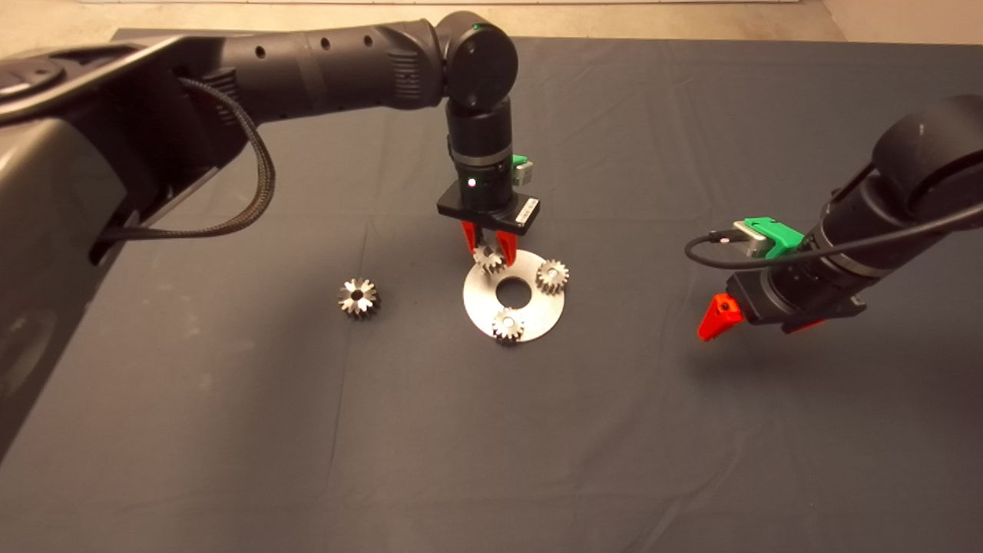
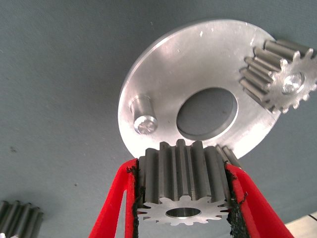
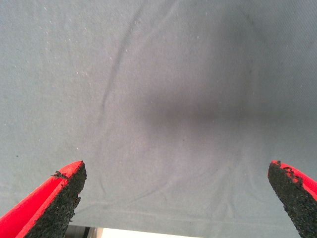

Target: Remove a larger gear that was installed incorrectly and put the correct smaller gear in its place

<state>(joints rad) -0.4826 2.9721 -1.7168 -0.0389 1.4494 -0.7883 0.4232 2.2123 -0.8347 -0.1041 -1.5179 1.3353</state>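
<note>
My left gripper (image 1: pixel 488 250) is shut on the smaller gear (image 2: pixel 182 186), a bright silver one with fine teeth, held by its toothed sides just above the round metal plate (image 1: pixel 480 299). A bare peg (image 2: pixel 143 117) stands on the plate close to the held gear. Two matching small gears (image 1: pixel 551 275) (image 1: pixel 508 324) sit on the plate's other pegs. The larger gear (image 1: pixel 359 297), darker with chunky teeth, lies on the mat left of the plate. My right gripper (image 1: pixel 718 319) hovers open over bare mat at the right.
The plate has a large round centre hole (image 2: pixel 207 112). The dark mat (image 1: pixel 491 445) is wrinkled in places, and its far edge meets a pale floor (image 1: pixel 691 19).
</note>
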